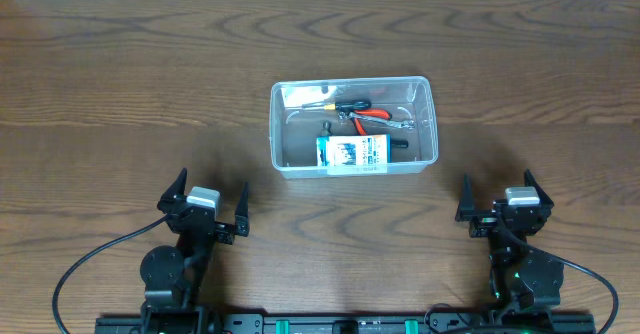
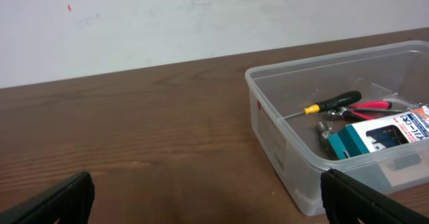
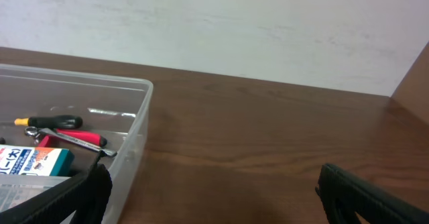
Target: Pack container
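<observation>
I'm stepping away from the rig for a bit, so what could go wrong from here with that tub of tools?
The clear container has a hard-to-see rim, so the open left tool or right tool might clip it reaching in. The screwdriver and red-handled pliers lie loose beside the blue-and-white box; a bump could jumble them.

You're looking at a dark brown wood-grain surface (image 1: 120, 84), with a plain white wall (image 2: 201, 23) along its far edge.
</observation>
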Robot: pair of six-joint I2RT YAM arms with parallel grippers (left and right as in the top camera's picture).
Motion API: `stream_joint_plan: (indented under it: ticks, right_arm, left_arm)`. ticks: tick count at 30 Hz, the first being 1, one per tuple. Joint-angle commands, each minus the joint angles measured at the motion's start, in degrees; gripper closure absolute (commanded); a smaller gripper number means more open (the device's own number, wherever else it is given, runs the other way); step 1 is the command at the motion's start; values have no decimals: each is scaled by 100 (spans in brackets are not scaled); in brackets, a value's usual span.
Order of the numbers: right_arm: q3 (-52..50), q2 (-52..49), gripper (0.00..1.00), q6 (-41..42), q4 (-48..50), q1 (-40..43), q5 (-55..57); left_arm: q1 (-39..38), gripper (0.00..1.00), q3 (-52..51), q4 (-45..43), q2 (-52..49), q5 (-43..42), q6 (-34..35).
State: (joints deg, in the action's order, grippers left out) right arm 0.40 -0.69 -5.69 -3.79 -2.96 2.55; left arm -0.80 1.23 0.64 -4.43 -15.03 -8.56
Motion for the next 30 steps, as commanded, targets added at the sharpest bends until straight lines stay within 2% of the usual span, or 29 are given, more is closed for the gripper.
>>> stream_joint_plan:
  ticks: [1, 30]
  right_arm:
    - [-9, 37, 1, -81, -24, -39, 39]
    - [-9, 37, 1, -81, -24, -39, 39]
  left_arm:
    - [24, 2, -101, 210, -61, -37, 74]
    - [24, 2, -101, 210, -267, -37, 74]
